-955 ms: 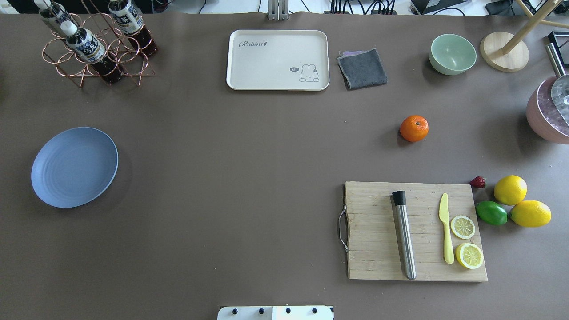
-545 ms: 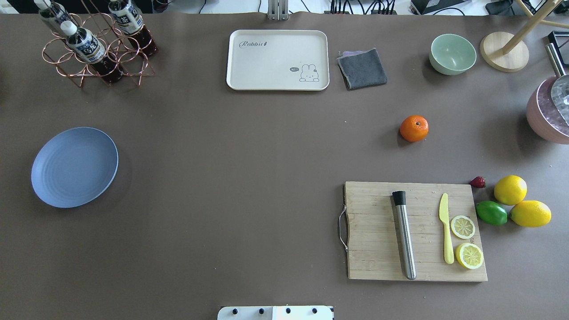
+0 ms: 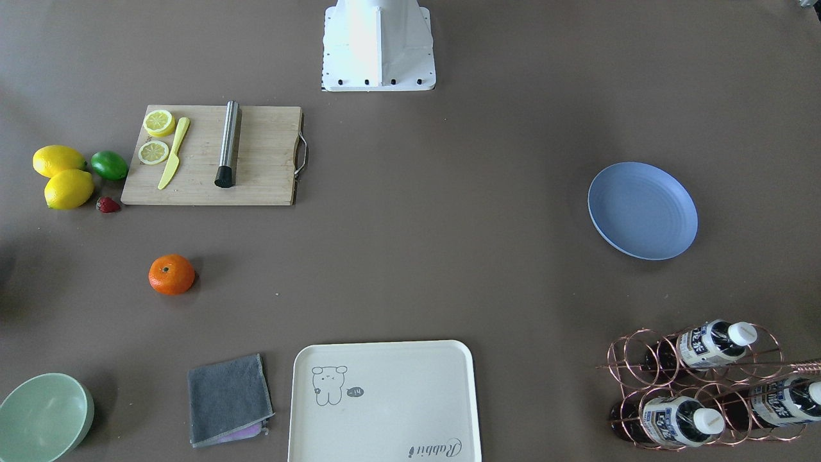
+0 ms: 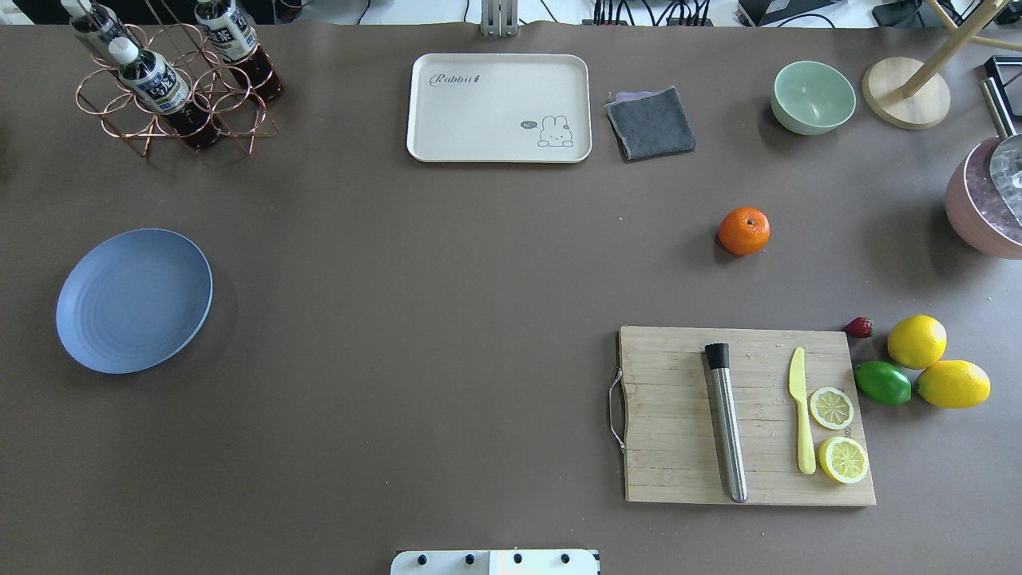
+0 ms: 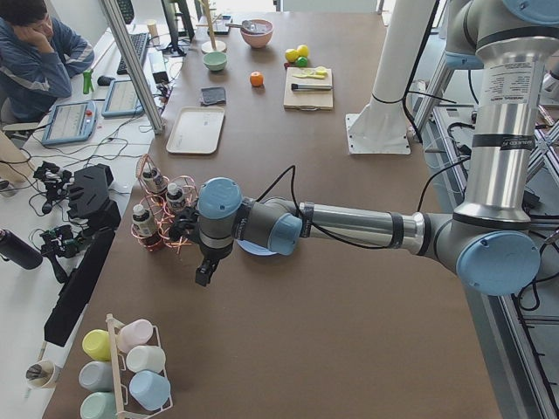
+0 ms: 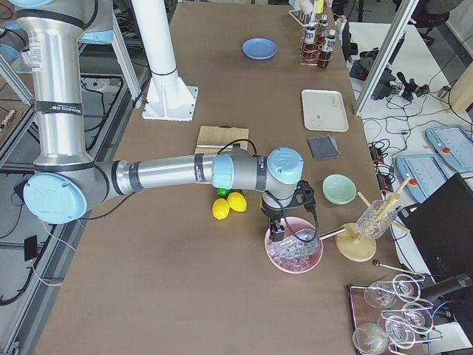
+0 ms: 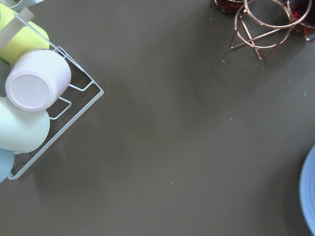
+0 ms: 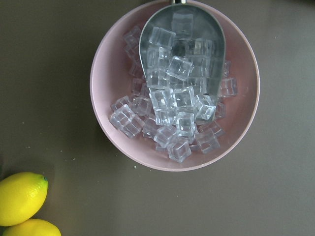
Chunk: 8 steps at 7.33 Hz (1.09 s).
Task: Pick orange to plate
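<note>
The orange (image 4: pixel 743 231) rests on the brown table right of centre, also showing in the front-facing view (image 3: pixel 172 274). The periwinkle plate (image 4: pixel 134 300) lies bare at the far left, with its rim at the left wrist view's right edge (image 7: pixel 309 196). My left gripper (image 5: pixel 203 272) hangs beside the plate near the bottle rack, seen only in the exterior left view, so I cannot tell its state. My right gripper (image 6: pixel 275 234) hovers over the pink ice bowl, far from the orange, and shows only in the exterior right view; its state cannot be told.
A cutting board (image 4: pixel 746 415) with a knife, steel tube and lemon slices sits below the orange. Lemons (image 4: pixel 917 341), a lime (image 4: pixel 882 382), a cream tray (image 4: pixel 499 108), grey cloth (image 4: pixel 651 122), green bowl (image 4: pixel 813 97), bottle rack (image 4: pixel 172 80), ice bowl (image 8: pixel 174 88) and cup rack (image 7: pixel 34 88) stand around.
</note>
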Available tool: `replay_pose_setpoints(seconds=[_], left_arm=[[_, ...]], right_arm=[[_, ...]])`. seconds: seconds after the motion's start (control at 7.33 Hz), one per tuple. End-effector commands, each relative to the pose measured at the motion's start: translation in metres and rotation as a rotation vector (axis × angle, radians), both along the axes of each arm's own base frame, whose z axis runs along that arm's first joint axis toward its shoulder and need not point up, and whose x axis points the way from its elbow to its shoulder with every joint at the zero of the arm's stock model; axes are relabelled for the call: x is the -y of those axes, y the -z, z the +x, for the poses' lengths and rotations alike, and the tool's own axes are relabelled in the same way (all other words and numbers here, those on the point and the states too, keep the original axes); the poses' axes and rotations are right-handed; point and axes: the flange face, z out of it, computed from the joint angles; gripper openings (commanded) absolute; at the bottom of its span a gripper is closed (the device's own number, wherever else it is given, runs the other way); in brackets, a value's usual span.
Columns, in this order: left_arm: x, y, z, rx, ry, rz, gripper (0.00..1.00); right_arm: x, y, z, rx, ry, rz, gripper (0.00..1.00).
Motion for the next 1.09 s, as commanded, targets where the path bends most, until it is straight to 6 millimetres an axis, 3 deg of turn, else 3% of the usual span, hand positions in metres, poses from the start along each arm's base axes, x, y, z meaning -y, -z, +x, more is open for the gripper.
replay_pose_setpoints(seconds=[0.0, 0.14, 0.41, 0.68, 0.95], left_arm=[[0.002, 0.012, 0.088, -0.089, -0.008, -0.033, 0.98], [0.000, -0.005, 0.105, -0.103, 0.030, -0.041, 0.98], [-0.017, -0.043, 0.182, -0.160, 0.039, -0.050, 0.98], [-0.034, -0.055, 0.221, -0.165, 0.018, -0.077, 0.97], [-0.052, -0.082, 0.223, -0.185, -0.001, -0.056, 0.84]], right_arm=[[0.011, 0.021, -0.029, 0.045, -0.105, -0.014, 1.00], [0.015, 0.029, -0.053, 0.047, -0.137, -0.004, 1.00], [0.017, 0.042, -0.107, 0.059, -0.217, -0.023, 1.00], [0.015, 0.046, -0.121, 0.071, -0.219, -0.032, 1.00], [0.015, 0.046, -0.121, 0.071, -0.218, -0.032, 1.00]])
